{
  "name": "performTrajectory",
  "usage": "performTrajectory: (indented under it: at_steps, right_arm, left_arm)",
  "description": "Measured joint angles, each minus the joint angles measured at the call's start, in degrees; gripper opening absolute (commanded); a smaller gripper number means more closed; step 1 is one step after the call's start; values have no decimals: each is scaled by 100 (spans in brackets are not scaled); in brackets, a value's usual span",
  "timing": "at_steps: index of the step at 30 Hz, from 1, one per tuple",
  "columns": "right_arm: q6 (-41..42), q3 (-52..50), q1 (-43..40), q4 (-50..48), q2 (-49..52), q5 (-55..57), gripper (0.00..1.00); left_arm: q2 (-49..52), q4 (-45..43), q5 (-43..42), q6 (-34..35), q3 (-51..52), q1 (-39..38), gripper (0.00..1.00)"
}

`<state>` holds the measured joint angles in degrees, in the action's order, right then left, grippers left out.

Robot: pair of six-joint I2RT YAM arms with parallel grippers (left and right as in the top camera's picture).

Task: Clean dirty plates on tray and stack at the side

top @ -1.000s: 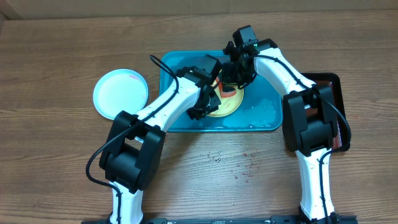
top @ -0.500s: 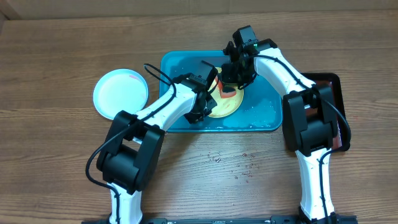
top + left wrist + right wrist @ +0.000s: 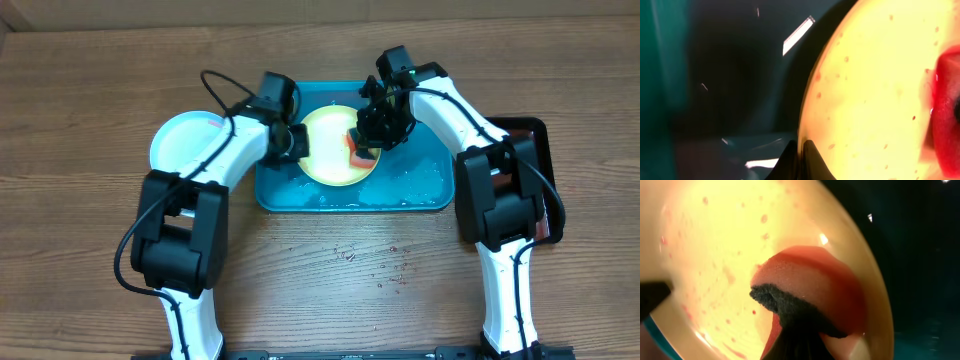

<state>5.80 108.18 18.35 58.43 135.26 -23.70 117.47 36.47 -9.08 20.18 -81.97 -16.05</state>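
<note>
A pale yellow-green plate (image 3: 328,150) with red specks is in the turquoise tray (image 3: 425,195). My left gripper (image 3: 293,141) is shut on its left rim; the left wrist view shows the jaws (image 3: 801,150) pinching the plate's edge (image 3: 870,85). My right gripper (image 3: 368,135) is shut on an orange-red sponge (image 3: 358,153) with a dark scrub side and presses it on the plate's right part. In the right wrist view the sponge (image 3: 800,287) lies against the plate (image 3: 715,240). A pale blue-white plate (image 3: 192,152) lies on the table left of the tray. A third plate is not in view.
A dark red, black-rimmed tray (image 3: 532,135) lies at the right, partly under my right arm. Water and foam lie on the tray floor (image 3: 400,185). Small drops spot the wooden table (image 3: 390,265) in front of the tray.
My left arm has swung from the plate's near side round to its left rim. The plate has shifted left and back in the tray. The right gripper with the sponge has hardly moved.
</note>
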Motion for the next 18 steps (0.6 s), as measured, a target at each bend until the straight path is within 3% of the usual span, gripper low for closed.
performTrajectory:
  at_steps: [4,8,14,18]
  right_arm:
    - [-72,-22,118,-61,0,-28,4]
    - [-146,-35,245,-269,0,212,4]
    - [-511,-35,511,-466,-52,870,4]
    - [-619,-35,684,-608,-74,1078,4]
  left_arm:
    - [0,4,-216,-1078,-15,201,4]
    - [0,28,-319,-1650,-15,293,4]
    - [0,162,-525,-1840,-17,374,4]
    - [0,205,-643,-1567,-17,411,4]
